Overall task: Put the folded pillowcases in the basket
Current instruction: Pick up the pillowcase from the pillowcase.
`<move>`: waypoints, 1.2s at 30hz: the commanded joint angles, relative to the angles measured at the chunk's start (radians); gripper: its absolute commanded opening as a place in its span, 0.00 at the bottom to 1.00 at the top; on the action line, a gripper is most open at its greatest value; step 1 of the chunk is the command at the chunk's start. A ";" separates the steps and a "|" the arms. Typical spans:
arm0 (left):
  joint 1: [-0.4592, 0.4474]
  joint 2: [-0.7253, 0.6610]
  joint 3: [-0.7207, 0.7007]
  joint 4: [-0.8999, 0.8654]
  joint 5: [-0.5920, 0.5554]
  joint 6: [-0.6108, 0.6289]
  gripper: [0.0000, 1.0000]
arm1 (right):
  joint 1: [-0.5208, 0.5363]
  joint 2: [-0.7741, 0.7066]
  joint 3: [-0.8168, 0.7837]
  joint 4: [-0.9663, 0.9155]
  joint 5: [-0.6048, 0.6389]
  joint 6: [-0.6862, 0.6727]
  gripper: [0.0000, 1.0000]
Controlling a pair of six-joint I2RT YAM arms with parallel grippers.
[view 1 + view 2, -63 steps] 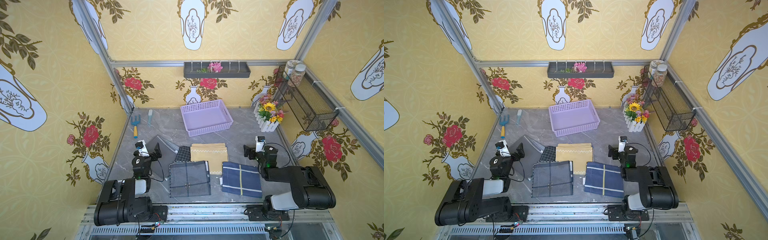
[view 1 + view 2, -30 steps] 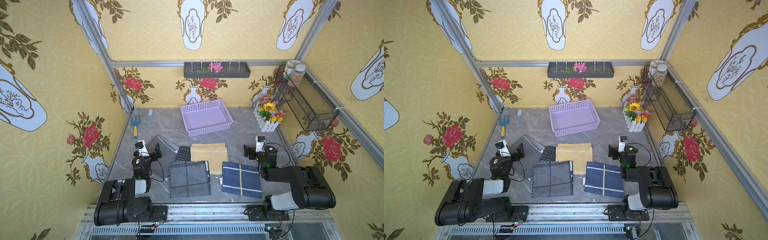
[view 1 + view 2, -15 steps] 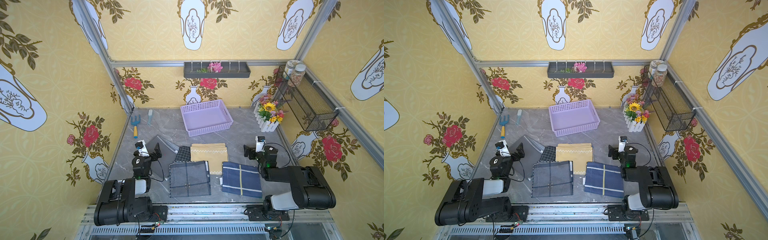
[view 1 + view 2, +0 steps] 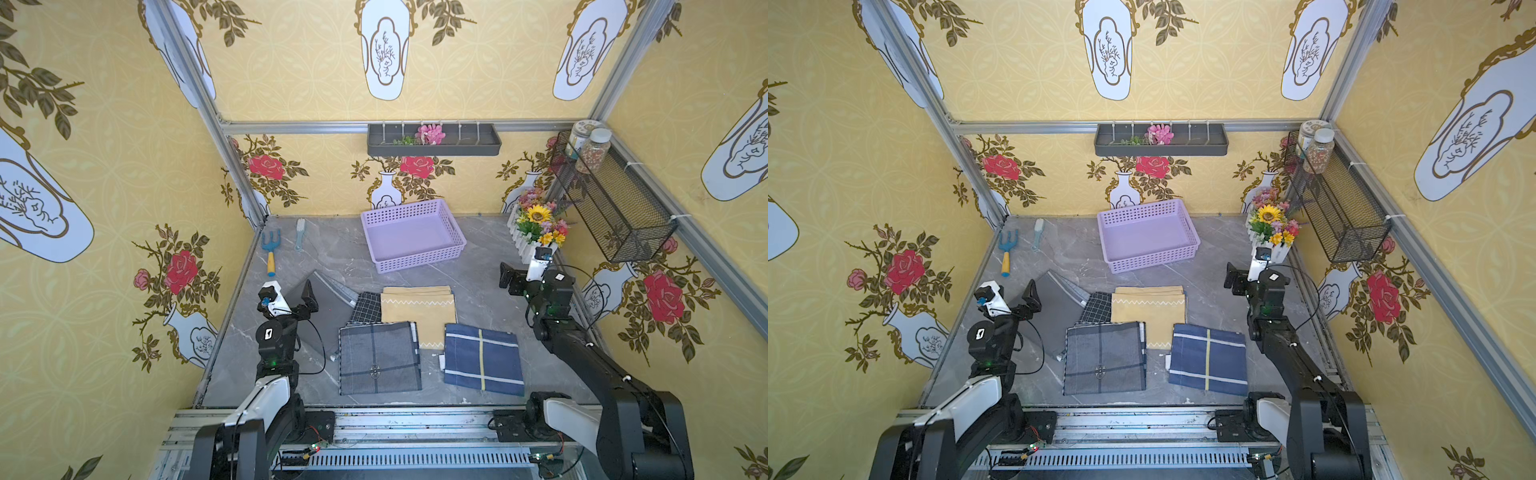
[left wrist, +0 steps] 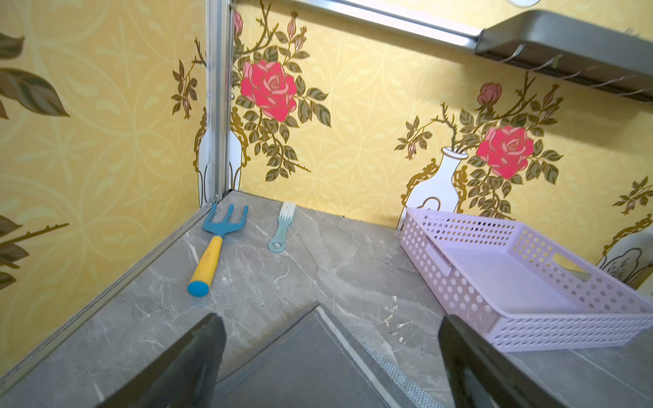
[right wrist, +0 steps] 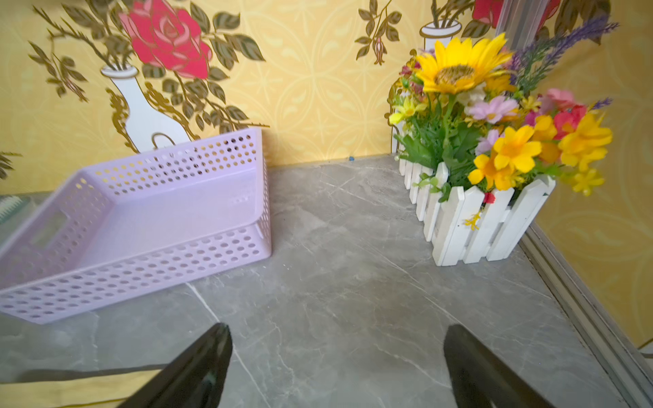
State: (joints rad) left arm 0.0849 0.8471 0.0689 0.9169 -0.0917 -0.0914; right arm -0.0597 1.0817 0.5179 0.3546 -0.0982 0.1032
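**Mira:** Where does the job stand?

**Joss:** At the very start, by the look of it. The basket [image 4: 419, 261] sits empty at the back of the grey tabletop [image 4: 478, 286], close to the rear wall.

**Mira:** And the pillowcase?

**Joss:** That is the awkward part. Several folded cloths lie flat in front of the basket. A yellow one [image 4: 417, 305] is nearest it. A grey plaid one [image 4: 378, 357] and a navy one [image 4: 482, 359] lie nearer the robot. A plain grey one [image 4: 324, 320] lies on the left, with a small black-checked piece [image 4: 368, 307] between it and the yellow. Which one the task means cannot be told.

**Mira:** What are the arms doing?

**Joss:** Neither holds anything. The left gripper [image 5: 330, 319] has its fingers spread wide over a corner of the plain grey cloth (its wrist view shows the cloth running between them). The right gripper [image 6: 339, 330] is spread just as wide above bare tabletop, with the yellow cloth's edge close by and the basket ahead.

**Mira:** So the next move?

**Joss:** Probably a pick. One arm would need to come down on a folded edge, slip a finger under all the layers and close, so the fold holds on the lift. Then it is a short carry over the basket's low wall and a flat release onto its floor.

**Mira:** Any risk?

**Joss:** Catching only the top layer, or dragging a neighbour. The plaid cloth appears to lie over a corner of the yellow one.
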 commanded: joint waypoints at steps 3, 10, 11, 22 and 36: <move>0.003 -0.250 0.083 -0.402 -0.221 -0.274 1.00 | -0.002 -0.024 0.138 -0.351 -0.093 0.167 0.97; 0.002 -0.347 0.209 -0.701 -0.154 -0.427 1.00 | 0.007 0.141 0.288 -0.462 -0.318 0.235 0.97; 0.003 -0.329 0.225 -0.719 -0.125 -0.425 1.00 | 0.017 0.162 0.301 -0.460 -0.340 0.240 0.97; 0.003 -0.216 0.279 -0.785 0.191 -0.463 1.00 | 0.389 0.288 0.419 -0.521 -0.178 0.236 0.97; -0.115 -0.233 0.255 -0.901 0.364 -0.510 1.00 | 0.834 0.353 0.444 -0.637 0.099 0.343 0.97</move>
State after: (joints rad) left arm 0.0139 0.6163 0.3290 0.0517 0.2729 -0.5858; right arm 0.7334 1.4353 0.9714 -0.2451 -0.0856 0.3988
